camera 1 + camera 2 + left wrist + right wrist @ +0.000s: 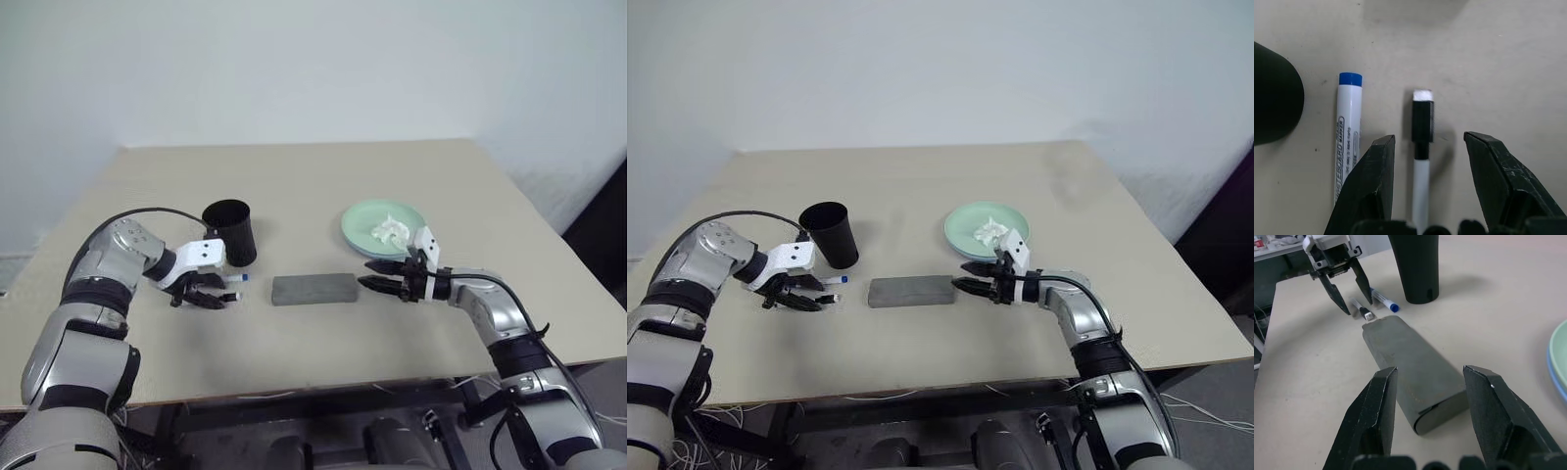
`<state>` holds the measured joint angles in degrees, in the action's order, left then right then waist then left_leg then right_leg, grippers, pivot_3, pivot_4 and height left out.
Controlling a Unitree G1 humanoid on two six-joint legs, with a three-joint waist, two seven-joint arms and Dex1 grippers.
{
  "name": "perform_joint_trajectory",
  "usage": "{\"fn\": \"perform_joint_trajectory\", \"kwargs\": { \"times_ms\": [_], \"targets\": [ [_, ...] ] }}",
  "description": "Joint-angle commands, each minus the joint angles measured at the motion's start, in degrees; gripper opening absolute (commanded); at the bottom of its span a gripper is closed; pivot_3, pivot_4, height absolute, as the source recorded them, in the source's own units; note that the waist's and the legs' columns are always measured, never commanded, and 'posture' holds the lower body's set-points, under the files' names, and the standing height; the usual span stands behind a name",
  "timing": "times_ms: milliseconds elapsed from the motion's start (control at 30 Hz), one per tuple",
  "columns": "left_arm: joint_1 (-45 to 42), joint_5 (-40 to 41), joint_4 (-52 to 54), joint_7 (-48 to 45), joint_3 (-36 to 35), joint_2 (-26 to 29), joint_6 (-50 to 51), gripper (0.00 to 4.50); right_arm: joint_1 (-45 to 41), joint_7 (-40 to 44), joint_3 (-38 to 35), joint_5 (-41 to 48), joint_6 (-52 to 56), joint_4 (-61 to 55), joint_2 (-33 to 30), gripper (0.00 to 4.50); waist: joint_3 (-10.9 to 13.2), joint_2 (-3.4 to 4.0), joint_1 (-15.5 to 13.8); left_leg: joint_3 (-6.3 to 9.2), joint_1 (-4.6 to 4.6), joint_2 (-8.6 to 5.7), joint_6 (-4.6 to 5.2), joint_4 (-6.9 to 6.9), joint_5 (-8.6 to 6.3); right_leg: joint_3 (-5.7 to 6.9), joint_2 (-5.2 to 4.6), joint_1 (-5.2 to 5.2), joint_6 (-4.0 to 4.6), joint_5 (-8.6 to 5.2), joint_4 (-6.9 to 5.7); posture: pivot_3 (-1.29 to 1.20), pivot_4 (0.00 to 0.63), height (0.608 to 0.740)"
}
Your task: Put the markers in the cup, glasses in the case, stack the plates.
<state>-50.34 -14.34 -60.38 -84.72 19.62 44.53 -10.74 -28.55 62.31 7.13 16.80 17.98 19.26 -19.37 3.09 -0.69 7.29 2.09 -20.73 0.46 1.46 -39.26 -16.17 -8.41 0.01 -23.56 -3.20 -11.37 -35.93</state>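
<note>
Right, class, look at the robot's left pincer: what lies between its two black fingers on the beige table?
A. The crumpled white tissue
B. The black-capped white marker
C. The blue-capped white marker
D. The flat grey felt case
B: the left pincer stands open astride the black-capped white marker, not closed on it, while the blue-capped white marker lies outside one finger, beside the black tapered plastic cup.

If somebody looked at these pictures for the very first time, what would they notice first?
Probably the left gripper, its fingers open around a black-capped marker lying on the table, with a blue-capped marker right beside it. Next, the tall black cup just behind them, and the grey case in the middle, with the right gripper open at its end.
</note>
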Motion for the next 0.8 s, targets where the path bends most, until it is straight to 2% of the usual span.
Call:
{"fn": "perform_joint_trajectory", "kwargs": {
  "times_ms": [33, 233, 333, 500, 667, 800],
  "targets": [
    [-2.45, -1.67, -1.76, -0.26, 0.72, -0.22, -1.34, 2.31, -0.31, -0.44, -1.62, 1.09, -0.22, -2.71, -0.79, 2.32, 0.00, -0.01, 0.03, 0.00, -0.01, 0.00, 0.00, 0.00, 0.00, 0.00, 0.00, 0.00, 0.00, 0.00, 0.00, 0.00, 0.000, 0.740],
    [-2.25, -4.40, -3.65, -0.46, 2.62, -0.20, -3.68, 2.31, 0.14, -0.78, -1.83, 1.25, 0.02, -3.22, -1.24, 2.32, 0.00, -0.02, 0.06, -0.01, 0.02, 0.00, 0.00, 0.00, 0.00, -0.01, 0.00, 0.00, 0.00, 0.00, -0.03, 0.00, 0.000, 0.740],
    [-2.26, -4.59, -4.28, -0.02, 2.54, -0.19, -4.23, 1.76, 0.22, -0.91, -1.84, 1.26, 0.11, -3.38, -1.22, 2.32, 0.00, -0.02, 0.07, -0.02, 0.06, 0.00, 0.00, 0.00, 0.00, -0.04, 0.02, 0.01, 0.00, 0.00, -0.08, 0.00, 0.000, 0.740],
    [-2.01, -3.90, -4.58, -0.07, 1.76, 0.34, -4.92, 0.12, 0.09, -0.92, -1.73, 1.22, 0.20, -3.32, -1.18, 2.32, 0.00, -0.02, 0.07, -0.01, 0.09, 0.00, 0.01, -0.08, 0.01, -0.04, 0.03, 0.02, 0.00, 0.00, -0.23, 0.00, 0.000, 0.740],
    [-0.51, -0.47, -2.12, -2.96, -0.61, 1.63, -6.75, 0.11, 0.03, -0.71, -1.64, 1.22, 0.26, -3.38, -1.25, 2.32, 0.00, -0.02, 0.11, -0.02, 0.07, 0.00, 0.01, -0.11, 0.00, -0.05, 0.02, 0.01, 0.00, 0.00, -0.22, 0.00, 0.000, 0.740],
    [2.02, 9.83, 6.51, -7.38, -5.16, 2.80, -1.36, 0.11, 0.16, -0.51, -1.57, 1.24, 0.37, -3.53, -1.48, 2.32, 0.02, -0.04, 0.04, -0.01, -0.02, 0.02, 0.01, -0.08, 0.00, -0.04, 0.02, -0.10, 0.00, 0.00, -0.21, 0.00, 0.000, 0.740]
  ]
}}
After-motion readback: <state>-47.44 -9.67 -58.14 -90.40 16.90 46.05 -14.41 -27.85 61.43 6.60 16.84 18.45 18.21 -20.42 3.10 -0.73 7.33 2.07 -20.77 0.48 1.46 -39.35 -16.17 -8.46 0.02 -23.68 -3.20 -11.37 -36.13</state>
